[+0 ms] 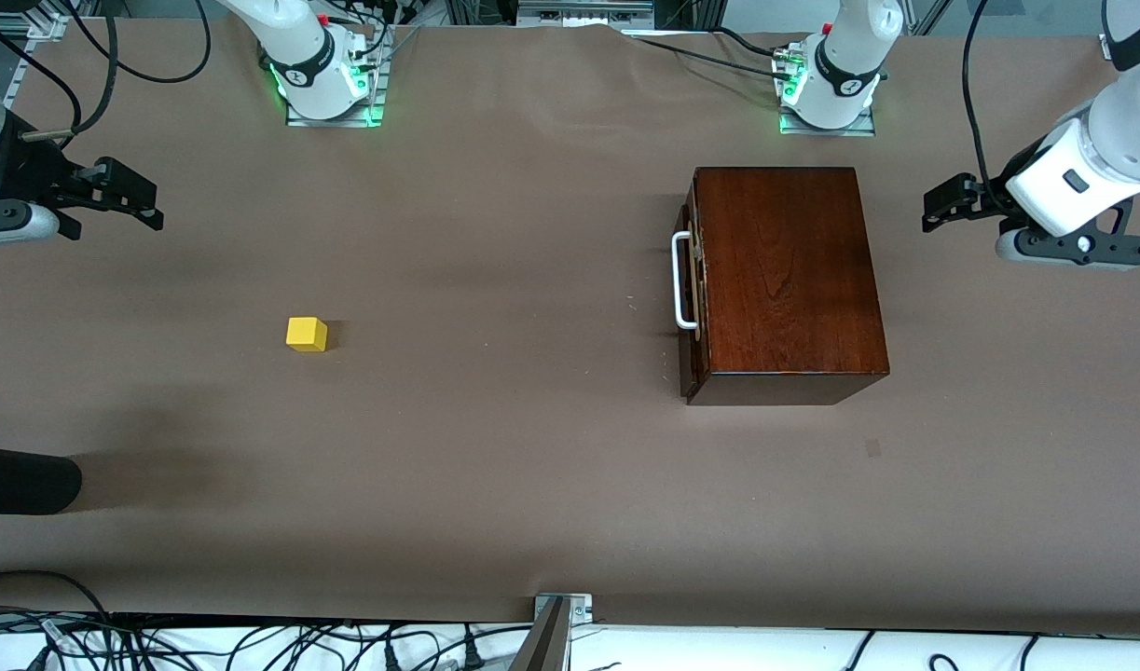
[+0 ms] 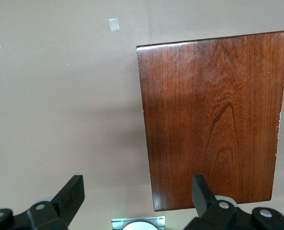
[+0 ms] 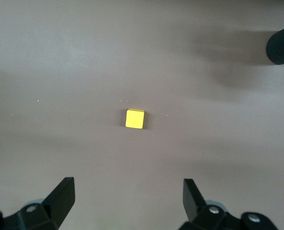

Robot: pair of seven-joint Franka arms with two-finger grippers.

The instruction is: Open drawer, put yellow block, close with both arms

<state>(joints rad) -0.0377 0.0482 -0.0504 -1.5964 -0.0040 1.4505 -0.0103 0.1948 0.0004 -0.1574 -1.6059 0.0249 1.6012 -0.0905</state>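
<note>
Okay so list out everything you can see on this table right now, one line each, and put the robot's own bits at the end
Glossy dark mahogany wooden box: one, reddish-brown, on the table toward the left arm's end.
Drawer in that box: one, dark front, shut, with a white metal bar handle facing the right arm's end.
Small yellow cube block: one, bright yellow, on bare table toward the right arm's end, apart from the box.
Table covering: one, brown.
Black rounded object: one, at the table's edge, nearer the front camera than the block.
Left gripper: one, black, jaws open, empty, waiting beside the box.
Right gripper: one, black, jaws open, empty, above the table.
</note>
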